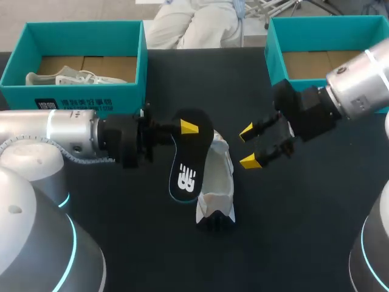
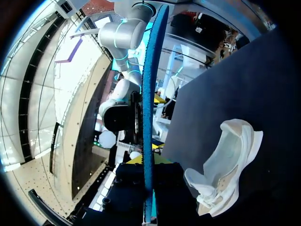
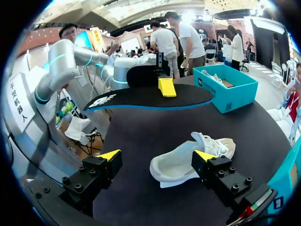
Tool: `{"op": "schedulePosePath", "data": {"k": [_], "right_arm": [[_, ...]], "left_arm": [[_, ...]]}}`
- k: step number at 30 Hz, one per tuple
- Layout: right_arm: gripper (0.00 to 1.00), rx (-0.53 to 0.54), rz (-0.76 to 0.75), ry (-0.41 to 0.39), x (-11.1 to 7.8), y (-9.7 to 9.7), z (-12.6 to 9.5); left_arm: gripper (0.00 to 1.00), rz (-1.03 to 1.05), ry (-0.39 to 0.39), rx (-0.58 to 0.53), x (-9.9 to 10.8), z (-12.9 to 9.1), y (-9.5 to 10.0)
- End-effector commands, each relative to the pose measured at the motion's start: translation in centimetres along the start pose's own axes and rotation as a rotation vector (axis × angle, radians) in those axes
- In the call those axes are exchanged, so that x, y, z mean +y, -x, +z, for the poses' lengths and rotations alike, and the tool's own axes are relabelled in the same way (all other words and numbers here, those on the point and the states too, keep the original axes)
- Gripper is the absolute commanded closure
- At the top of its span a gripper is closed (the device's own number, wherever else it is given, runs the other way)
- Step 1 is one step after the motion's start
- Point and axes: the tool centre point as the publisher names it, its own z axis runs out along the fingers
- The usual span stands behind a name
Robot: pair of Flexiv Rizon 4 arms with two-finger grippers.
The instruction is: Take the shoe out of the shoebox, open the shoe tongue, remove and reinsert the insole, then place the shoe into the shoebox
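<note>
Left jaws clamp narrow on the black insole at its wide end, above the white sneaker standing upright on the tabletop. Right jaws wide, empty, beside the sneaker. Insole likely light and floppy; hold it flat.

A white shoe lies on the black table. Two teal boxes sit behind it: left shoebox, right shoebox.

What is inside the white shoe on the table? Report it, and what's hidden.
The white shoe shows only its pale lining inside; the black insole is out, clamped in the left gripper. The inside of the toe end is hidden under the upper.
</note>
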Motion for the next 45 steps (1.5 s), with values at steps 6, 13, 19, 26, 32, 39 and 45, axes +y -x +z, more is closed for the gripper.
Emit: {"op": "schedulePosePath", "data": {"k": [6,13,19,26,32,39,45], "right_arm": [[0.00,-0.033,-0.016,-0.088,0.6,-0.5,-0.1],[0.00,-0.033,-0.016,-0.088,0.6,-0.5,-0.1],[0.00,-0.175,-0.248,-0.256,-1.8,1.1,0.6],[0.00,-0.242,-0.393,-0.417,-3.9,2.4,2.3],[0.00,-0.259,-0.452,-0.464,-4.8,3.3,2.7],[0.00,-0.240,-0.474,-0.432,-5.9,4.1,3.2],[0.00,-0.240,-0.474,-0.432,-5.9,4.1,3.2]], "left_arm": [[1.00,0.001,0.001,0.000,-0.1,0.0,0.0],[1.00,-0.038,-0.012,-0.010,-0.5,-0.4,-0.2],[1.00,-0.160,-0.024,-0.010,-2.4,-2.1,-1.4],[1.00,-0.232,-0.027,-0.041,-4.7,-2.9,-3.2],[1.00,-0.286,-0.044,-0.071,-6.0,-2.3,-5.3],[1.00,-0.327,-0.038,-0.073,-7.0,-0.5,-7.2],[1.00,-0.340,-0.029,-0.066,-7.1,-0.2,-7.4]]}}
